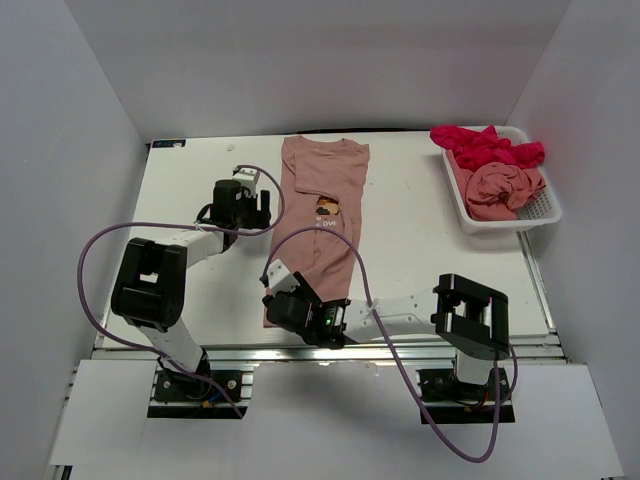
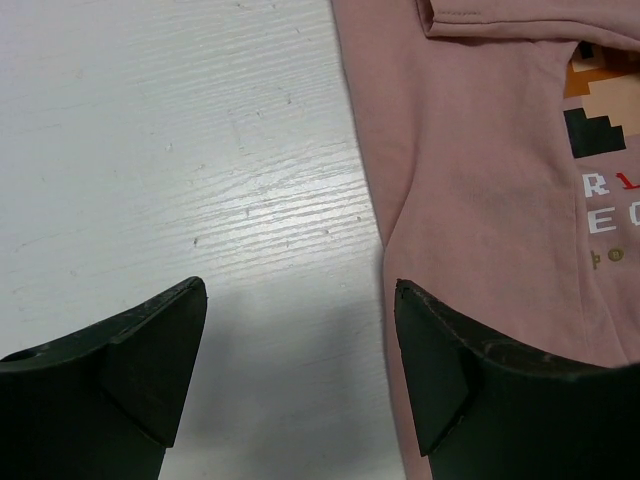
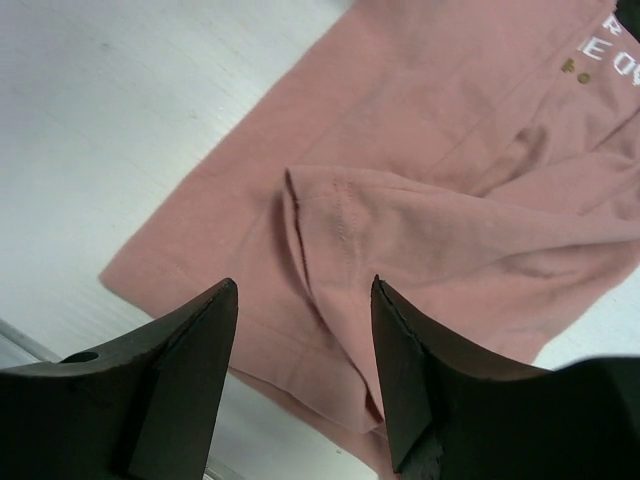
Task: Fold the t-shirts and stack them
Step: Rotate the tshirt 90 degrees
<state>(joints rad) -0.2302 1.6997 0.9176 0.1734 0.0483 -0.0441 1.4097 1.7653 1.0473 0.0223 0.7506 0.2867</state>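
A white table [image 1: 430, 270] with a faint wood grain is seen. A pink shirt [image 1: 318, 200], folded into a long narrow strip, is laid flat on it about midway between the left and right edges. Its collar is placed close to the far edge and its hem close to the near edge, with the chest print turned upward. A white mesh basket [image 1: 505, 224] is set in the far right corner. A small label [image 1: 170, 144] is stuck at the far left corner.

The top camera is looking down over the whole table [image 1: 430, 260]; both wrist cameras are peering closely at the same pink t-shirt [image 1: 322, 180].
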